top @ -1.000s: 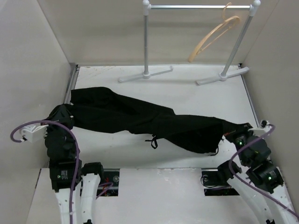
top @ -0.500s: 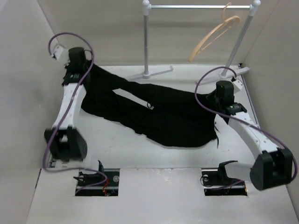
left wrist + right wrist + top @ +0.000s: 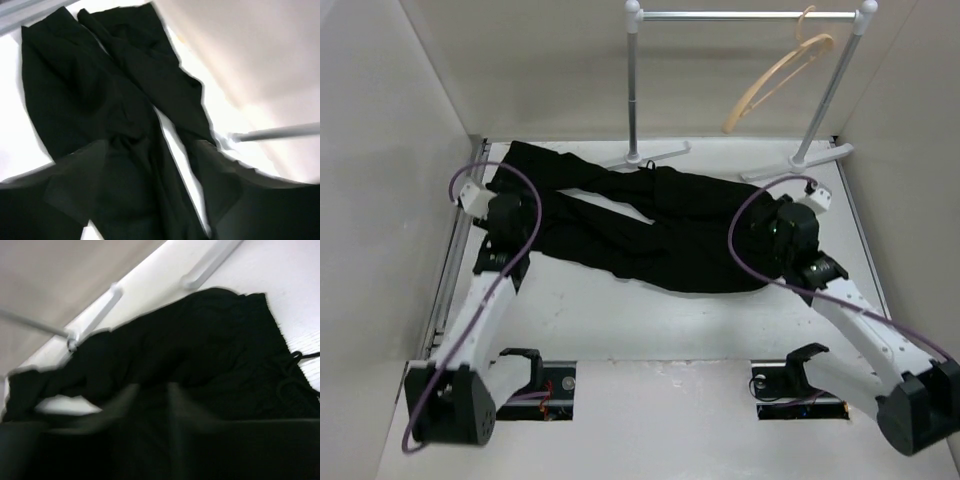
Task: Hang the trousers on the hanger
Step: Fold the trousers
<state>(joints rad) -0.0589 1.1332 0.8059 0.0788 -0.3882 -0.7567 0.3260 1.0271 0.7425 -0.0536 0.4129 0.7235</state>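
**Black cloth laid flat, hanger waiting on the rail**

Top view: the trousers point(image 3: 650, 225) lie spread on the table point(image 3: 620, 320). Their legs point toward the left gripper point(image 3: 505, 215) and the wider end lies by the right gripper point(image 3: 775, 235). The hanger point(image 3: 775, 75) hangs on the rail point(image 3: 740, 15), well apart.

Left wrist: the fingers point(image 3: 75, 185) stand spread above the legs.

Right wrist: blurred, but that claw is nearly closed.

The next grasp probably needs even pinches on both ends, so the cloth lifts without bunching.

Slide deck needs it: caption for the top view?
Trousers lie spread on the table; hanger hangs on the rail behind.

White table point(image 3: 650, 325) with trousers point(image 3: 650, 232) and rail point(image 3: 633, 90)
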